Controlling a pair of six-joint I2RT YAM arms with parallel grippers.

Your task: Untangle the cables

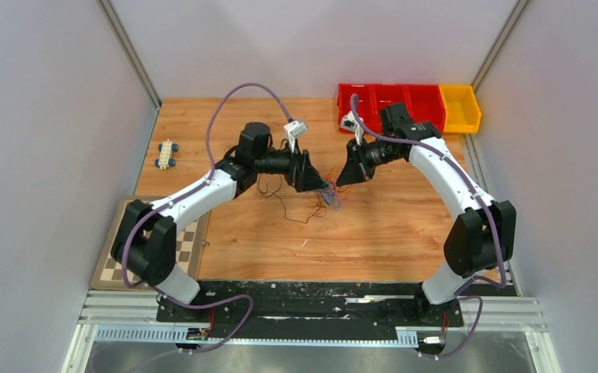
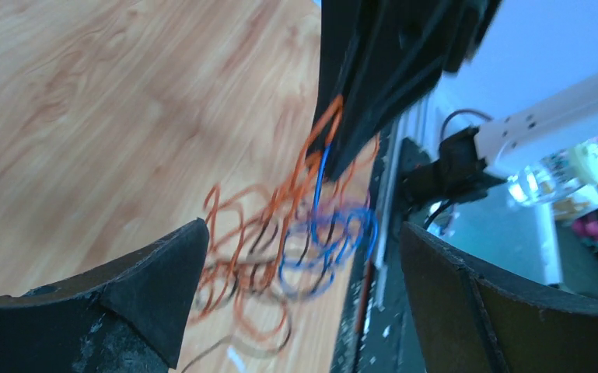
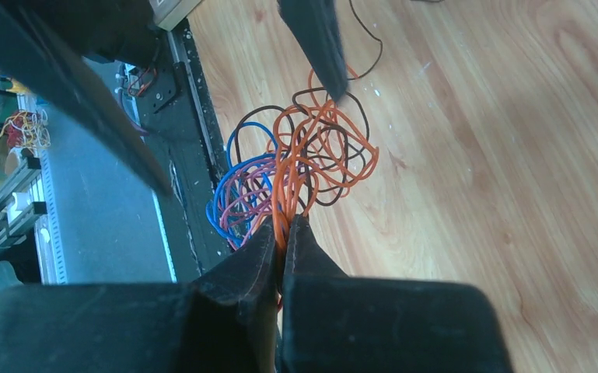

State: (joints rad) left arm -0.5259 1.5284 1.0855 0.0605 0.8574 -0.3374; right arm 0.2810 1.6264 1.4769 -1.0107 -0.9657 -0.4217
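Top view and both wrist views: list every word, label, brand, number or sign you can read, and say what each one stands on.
No text can be read in any view.
The red bins, yellow bin, chessboard, toy car and cables show no print.
The shelf clutter at the edge of the right wrist view is too blurred to tell.

Thin curly cables (image 3: pixel 311 151): orange, blue, dark brown. Light wood-grain desk (image 1: pixel 389 233). Brown-and-cream checkered board (image 1: pixel 192 239). Red plastic bins (image 1: pixel 424 101), yellow plastic bin (image 1: pixel 460 107).
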